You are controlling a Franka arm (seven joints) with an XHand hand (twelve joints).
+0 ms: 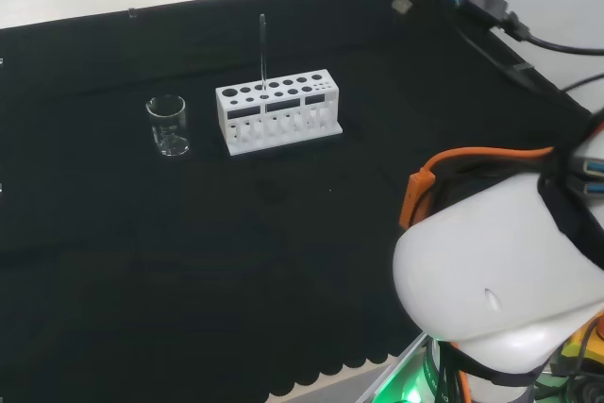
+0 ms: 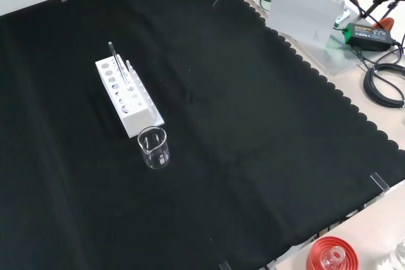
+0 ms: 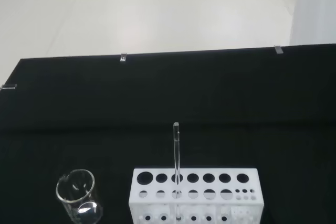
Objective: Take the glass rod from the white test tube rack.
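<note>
Standing upright in a front-row hole of the white test tube rack, the glass rod is likely light, stiff, slippery and fragile. Grasp its exposed upper length. A glass beaker stands beside the rack. Hand state: cannot tell.

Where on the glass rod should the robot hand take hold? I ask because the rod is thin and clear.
Probably the bare upper part of the glass rod, which stands upright, well above the white test tube rack. Come from above or the side away from the beaker, pinch across the shaft, and lift straight up, since the lower end sits in a rack hole.
</note>
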